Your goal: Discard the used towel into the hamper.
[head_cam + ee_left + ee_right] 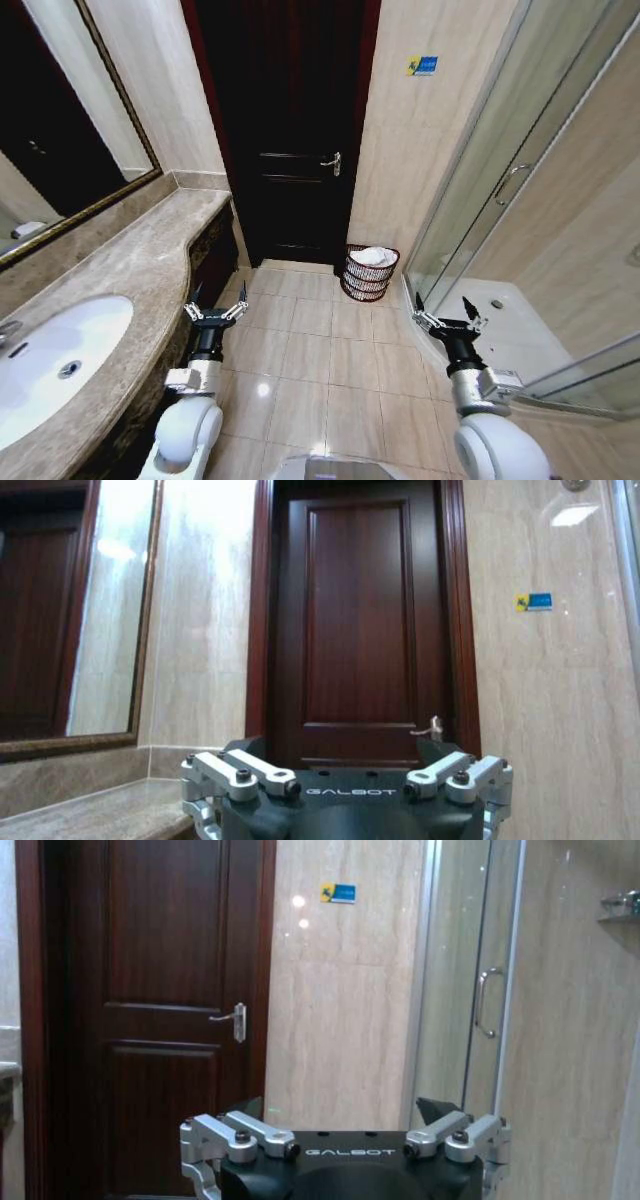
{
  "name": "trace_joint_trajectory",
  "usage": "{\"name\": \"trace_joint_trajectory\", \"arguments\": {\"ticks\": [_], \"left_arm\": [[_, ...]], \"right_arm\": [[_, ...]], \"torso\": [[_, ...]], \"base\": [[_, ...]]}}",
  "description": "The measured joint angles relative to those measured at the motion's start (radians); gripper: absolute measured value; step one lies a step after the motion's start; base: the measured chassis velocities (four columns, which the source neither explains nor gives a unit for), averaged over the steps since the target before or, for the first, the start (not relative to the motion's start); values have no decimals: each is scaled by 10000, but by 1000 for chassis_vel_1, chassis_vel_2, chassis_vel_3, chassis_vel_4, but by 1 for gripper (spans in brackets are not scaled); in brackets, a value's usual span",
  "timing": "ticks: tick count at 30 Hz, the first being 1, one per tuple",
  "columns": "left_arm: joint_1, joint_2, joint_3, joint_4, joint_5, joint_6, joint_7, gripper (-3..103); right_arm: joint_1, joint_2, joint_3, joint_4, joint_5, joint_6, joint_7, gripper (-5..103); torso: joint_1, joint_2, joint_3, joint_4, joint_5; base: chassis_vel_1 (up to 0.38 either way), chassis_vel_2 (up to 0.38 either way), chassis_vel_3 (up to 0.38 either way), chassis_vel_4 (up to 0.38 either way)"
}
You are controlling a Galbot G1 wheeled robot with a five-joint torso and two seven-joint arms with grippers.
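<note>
Towel first: you can see it as a white bundle lying inside the hamper, its folds showing just above the rim. Your hamper is the small round dark wicker basket standing on the tiled floor, against the beige wall between the dark wooden door and the glass shower enclosure. Your left gripper hangs low over the floor beside the stone vanity counter, with its jaws spread apart and nothing between them. Your right gripper sits at about the same height on the other side, close to the shower's glass wall, also spread wide and carrying nothing. Both are well apart from the hamper, which stands farther ahead between them. In your left wrist view the left gripper's fingers splay outward, pointing at the door, with the mirror frame off to one side. In your right wrist view the fingers are splayed likewise, facing the door handle and the blue sticker on the wall. A white sink basin is set into the counter on your left.
</note>
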State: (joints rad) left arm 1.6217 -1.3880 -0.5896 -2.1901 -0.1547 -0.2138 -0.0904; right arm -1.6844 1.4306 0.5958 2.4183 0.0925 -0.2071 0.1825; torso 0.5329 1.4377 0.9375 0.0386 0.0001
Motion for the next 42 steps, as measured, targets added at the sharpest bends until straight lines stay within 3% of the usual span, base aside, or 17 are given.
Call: {"name": "trace_joint_trajectory", "arguments": {"ticks": [17,42], "left_arm": [[-519,207,139,231,-180,1,45,100],[-404,135,242,249,-255,298,159,100]], "right_arm": [[178,75,97,-74,-32,-139,123,100],[-132,171,531,-265,219,426,211,100]], "torso": [[-1,0,0,-2,-1],[-1,0,0,-1,-1]], "base": [[16,-47,-55,16],[8,-5,-8,6]]}}
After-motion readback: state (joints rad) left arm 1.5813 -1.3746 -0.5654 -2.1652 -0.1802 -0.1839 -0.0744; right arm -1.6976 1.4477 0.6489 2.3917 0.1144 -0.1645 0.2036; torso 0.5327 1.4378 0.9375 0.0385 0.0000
